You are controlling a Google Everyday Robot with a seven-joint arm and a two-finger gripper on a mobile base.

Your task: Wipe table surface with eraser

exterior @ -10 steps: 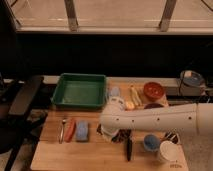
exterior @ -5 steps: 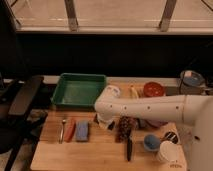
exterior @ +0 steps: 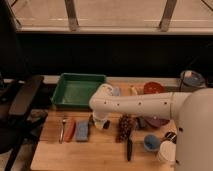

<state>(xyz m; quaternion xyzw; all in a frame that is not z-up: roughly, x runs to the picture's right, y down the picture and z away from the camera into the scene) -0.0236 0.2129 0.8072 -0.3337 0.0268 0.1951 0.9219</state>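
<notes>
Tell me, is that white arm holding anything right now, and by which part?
It cannot be told. The gripper hangs low over the table surface, just right of the pale blue block, with something dark beside it; no grasp shows.

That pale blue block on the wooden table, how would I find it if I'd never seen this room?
Start at the green tray at the table's back left and come toward the near edge. The pale blue block lies there, just left of the robot's hand. An orange piece and a fork lie on its left; it alone is blue and rectangular.
</notes>
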